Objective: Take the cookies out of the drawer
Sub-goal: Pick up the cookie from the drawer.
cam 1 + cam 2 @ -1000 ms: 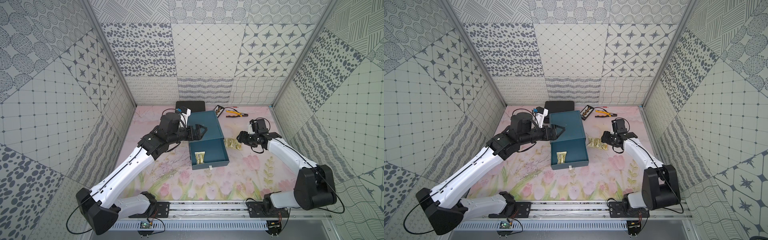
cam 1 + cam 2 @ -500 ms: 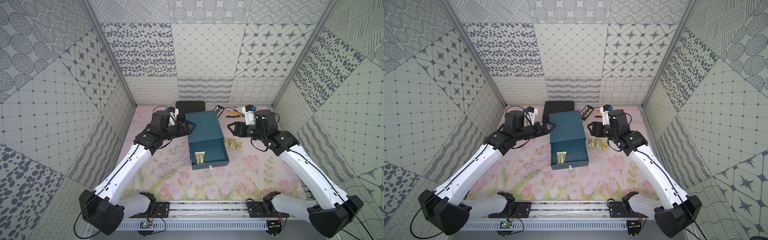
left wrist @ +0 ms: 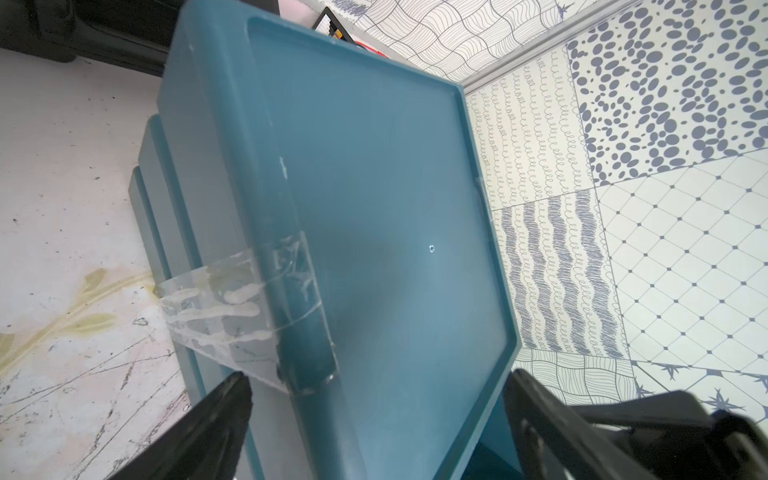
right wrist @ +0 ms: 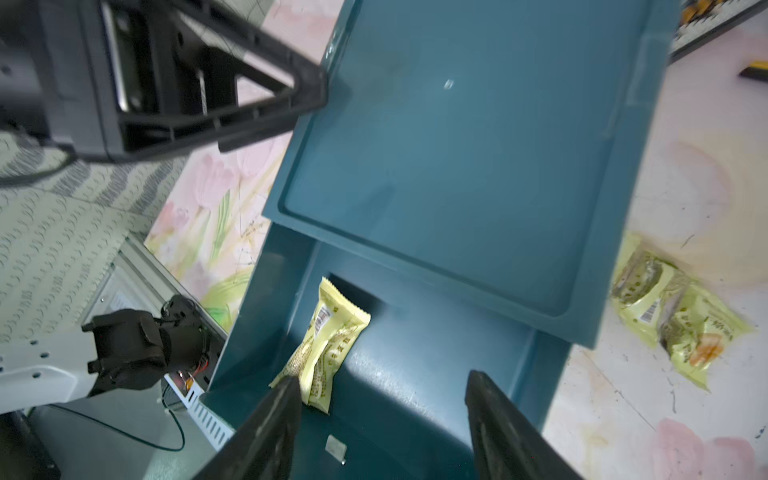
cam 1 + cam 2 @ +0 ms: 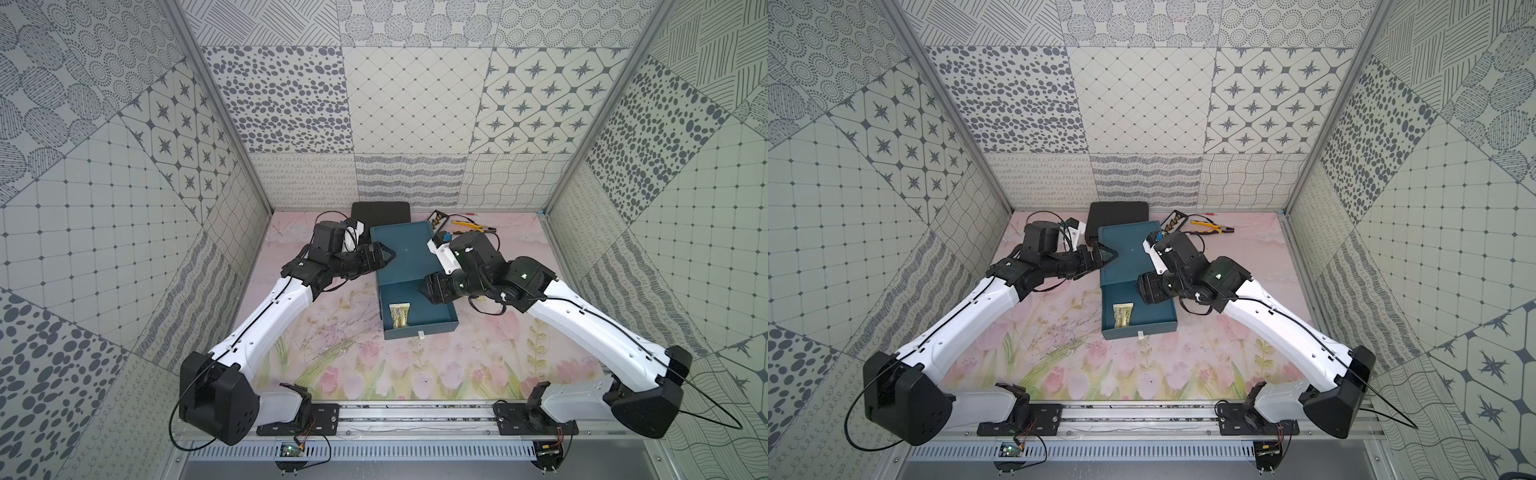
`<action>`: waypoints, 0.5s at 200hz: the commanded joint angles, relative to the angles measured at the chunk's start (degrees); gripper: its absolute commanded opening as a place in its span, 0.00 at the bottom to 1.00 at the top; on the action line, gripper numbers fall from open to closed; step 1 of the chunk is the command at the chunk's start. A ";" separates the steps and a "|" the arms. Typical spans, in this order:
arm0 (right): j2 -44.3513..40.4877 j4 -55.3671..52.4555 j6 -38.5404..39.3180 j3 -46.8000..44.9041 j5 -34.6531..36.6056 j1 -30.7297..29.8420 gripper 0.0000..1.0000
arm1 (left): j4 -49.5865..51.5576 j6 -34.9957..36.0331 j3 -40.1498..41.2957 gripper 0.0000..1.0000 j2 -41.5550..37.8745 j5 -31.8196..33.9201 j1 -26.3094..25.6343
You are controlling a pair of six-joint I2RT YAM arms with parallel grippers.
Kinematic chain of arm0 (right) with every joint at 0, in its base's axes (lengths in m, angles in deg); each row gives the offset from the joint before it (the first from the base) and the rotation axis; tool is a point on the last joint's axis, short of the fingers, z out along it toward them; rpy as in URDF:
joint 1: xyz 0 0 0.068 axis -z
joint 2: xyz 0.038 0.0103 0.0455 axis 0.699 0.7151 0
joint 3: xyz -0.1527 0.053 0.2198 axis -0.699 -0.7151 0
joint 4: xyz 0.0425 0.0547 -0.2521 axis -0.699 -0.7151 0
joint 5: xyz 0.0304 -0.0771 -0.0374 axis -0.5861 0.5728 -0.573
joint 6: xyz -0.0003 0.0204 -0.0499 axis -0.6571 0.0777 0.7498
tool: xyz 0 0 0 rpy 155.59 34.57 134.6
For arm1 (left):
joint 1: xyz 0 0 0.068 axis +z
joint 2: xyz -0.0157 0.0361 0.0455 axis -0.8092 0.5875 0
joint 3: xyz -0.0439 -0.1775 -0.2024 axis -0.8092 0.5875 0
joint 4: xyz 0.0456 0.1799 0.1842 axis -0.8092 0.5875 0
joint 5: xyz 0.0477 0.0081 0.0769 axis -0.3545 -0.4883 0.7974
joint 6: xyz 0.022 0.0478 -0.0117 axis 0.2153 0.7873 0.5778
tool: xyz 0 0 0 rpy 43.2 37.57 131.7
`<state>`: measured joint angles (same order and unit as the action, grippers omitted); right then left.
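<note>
While right gripper (image 4: 382, 380) gapes above drawer (image 4: 548, 382), gold packet (image 4: 328, 345) lies beside wall.

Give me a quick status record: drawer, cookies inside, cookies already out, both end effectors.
drawer: pulled open toward the robot's base
cookies inside: a gold packet on the drawer floor by its left wall; exact count unclear
cookies out: gold packets overlapping on the mat beside the cabinet; seen only by the right wrist camera
left end effector: open, at the cabinet's top left edge, holding nothing
right end effector: open, empty, above the open drawer
likely next: right end effector lowers onto the packet inside
</note>
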<state>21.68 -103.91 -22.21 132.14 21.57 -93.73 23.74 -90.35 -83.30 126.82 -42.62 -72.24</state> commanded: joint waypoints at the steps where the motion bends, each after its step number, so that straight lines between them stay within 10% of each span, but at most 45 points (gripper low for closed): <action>1: 2.16 -3.02 -1.26 1.34 1.74 -2.27 0.68 | -3.57 0.71 -0.25 0.99 0.93 -3.31 0.48; 100: 13.60 -2.40 -0.92 5.17 -0.14 -7.20 0.70 | -5.19 -0.63 0.01 0.99 2.57 -4.07 0.54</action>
<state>33.70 -107.18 -23.04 135.04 21.29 -99.96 22.30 -90.54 -83.19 128.83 -44.02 -72.17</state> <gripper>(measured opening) 0.697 0.987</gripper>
